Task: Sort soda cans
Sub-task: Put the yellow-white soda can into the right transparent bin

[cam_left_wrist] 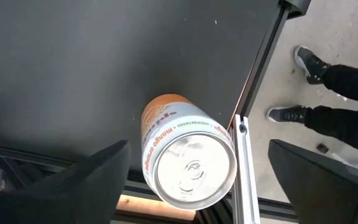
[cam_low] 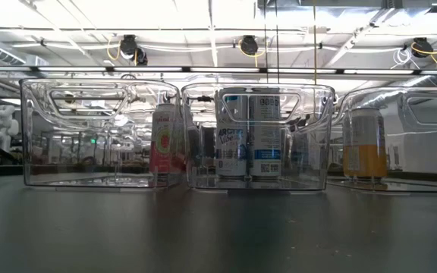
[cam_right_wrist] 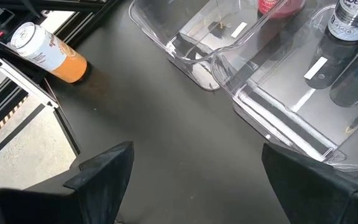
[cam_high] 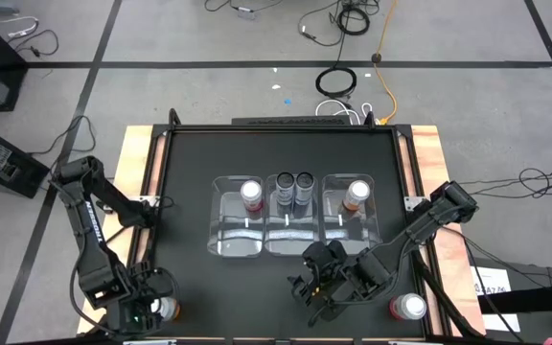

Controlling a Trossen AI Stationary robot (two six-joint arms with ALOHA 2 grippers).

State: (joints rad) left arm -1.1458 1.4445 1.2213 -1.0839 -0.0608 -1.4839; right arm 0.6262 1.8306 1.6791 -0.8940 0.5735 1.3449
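Observation:
Three clear bins stand in a row mid-table. The left bin (cam_high: pixel 228 235) holds a pink can (cam_high: pixel 249 195), the middle bin (cam_high: pixel 290 235) two white-and-blue cans (cam_high: pixel 293 182), the right bin (cam_high: pixel 343 230) an orange can (cam_high: pixel 356 195). A second orange can (cam_left_wrist: pixel 185 152) stands upright at the table's near left corner (cam_high: pixel 167 309). My left gripper (cam_left_wrist: pixel 199 146) is open above it, one finger on either side, not touching. A second pink can (cam_high: pixel 408 307) stands at the near right corner. My right gripper (cam_high: pixel 311 286) is open and empty in front of the bins, also in its wrist view (cam_right_wrist: pixel 194 155).
A metal frame rail (cam_left_wrist: pixel 253 93) runs along the table's left edge, close beside the orange can. A person's shoes and legs (cam_left_wrist: pixel 328 81) show on the floor beyond it. Bare black table (cam_high: pixel 190 163) lies left of the bins and between the bins and the near edge.

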